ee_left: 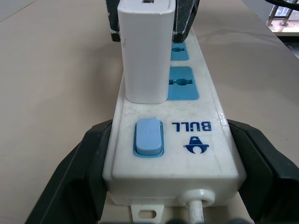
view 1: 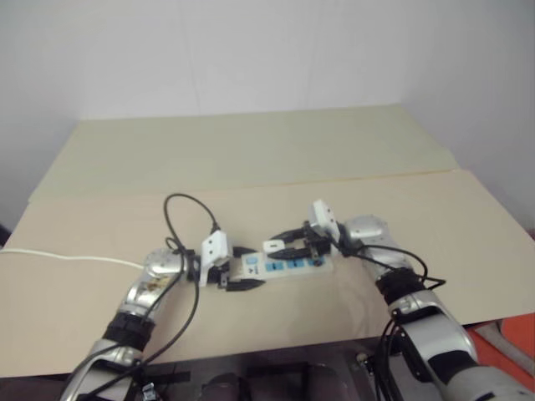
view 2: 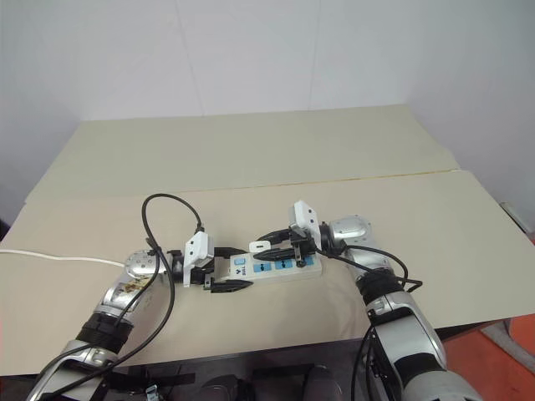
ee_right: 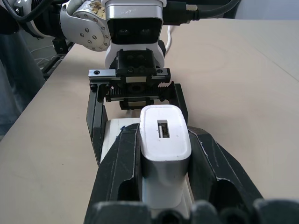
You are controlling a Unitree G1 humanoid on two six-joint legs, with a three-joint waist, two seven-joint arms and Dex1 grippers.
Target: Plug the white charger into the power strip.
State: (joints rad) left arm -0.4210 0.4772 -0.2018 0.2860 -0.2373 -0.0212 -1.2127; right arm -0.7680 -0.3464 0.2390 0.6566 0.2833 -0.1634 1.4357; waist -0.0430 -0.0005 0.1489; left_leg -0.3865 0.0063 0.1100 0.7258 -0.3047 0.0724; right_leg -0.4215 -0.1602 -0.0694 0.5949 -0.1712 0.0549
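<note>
Black fingers [ee_left: 70,177] of the left pincer [view 1: 238,274] squeeze the switch end of the power strip [ee_left: 173,140] from both sides and hold it down. It lies flat on the big tan tabletop [view 1: 251,167], near the front edge and between the two arms. Its thin white cord [view 1: 67,256] runs off across the tabletop to the left side.

Next comes the right pincer [ee_right: 163,154], which is opening around the white charger [ee_right: 164,140], with its fingers on two sides. That small white block stands straight up on the strip, at the socket next to the blue switch [ee_left: 148,136]. Its bottom looks like it touches the strip, and no metal prongs show under it. So it seems to be plugged in, or very close to it. Two blue sockets [ee_left: 181,83] beside it have nothing in them.

What I think is left: the right pincer finishes letting go, and the left one lets go too.
</note>
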